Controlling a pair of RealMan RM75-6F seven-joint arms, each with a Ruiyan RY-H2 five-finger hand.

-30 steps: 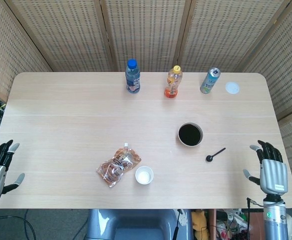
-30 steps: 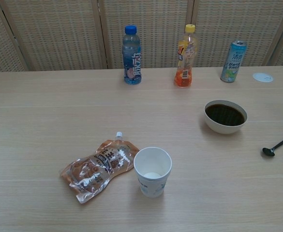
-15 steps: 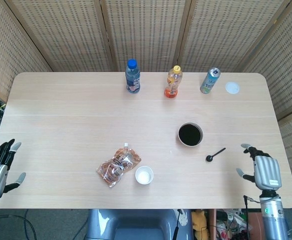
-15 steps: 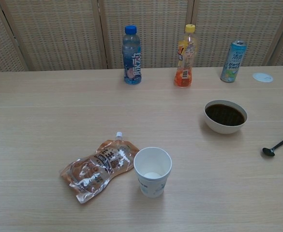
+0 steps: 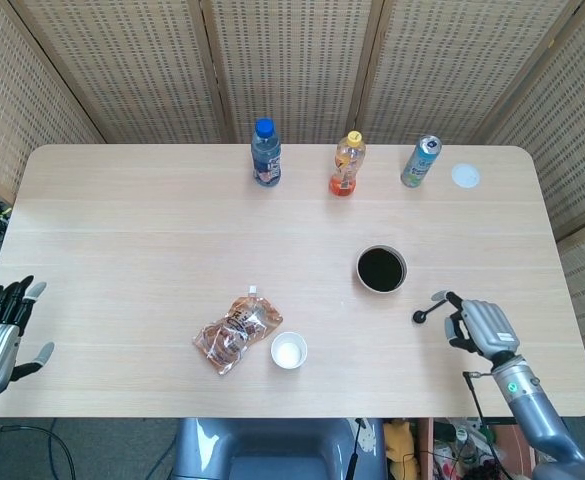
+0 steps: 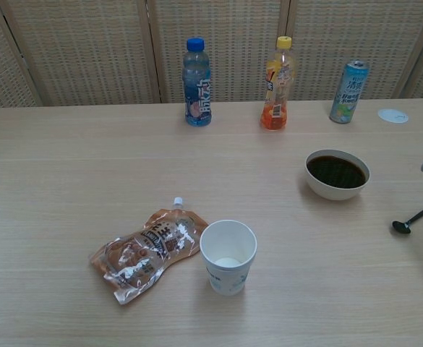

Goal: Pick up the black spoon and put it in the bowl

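The small black plastic spoon (image 5: 430,309) lies flat on the pale wooden table (image 5: 152,240), just right of the round white bowl with dark contents (image 5: 382,270), apart from it. The right hand (image 5: 480,327) is beside the spoon's handle, fingers apart, holding nothing. The left hand (image 5: 0,335) is at the table's left edge, fingers spread, empty.

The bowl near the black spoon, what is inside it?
The bowl holds a dark, nearly black filling up to near its rim; whether it is liquid cannot be told. The black spoon lies outside it on the table. Anything under the dark surface is hidden.
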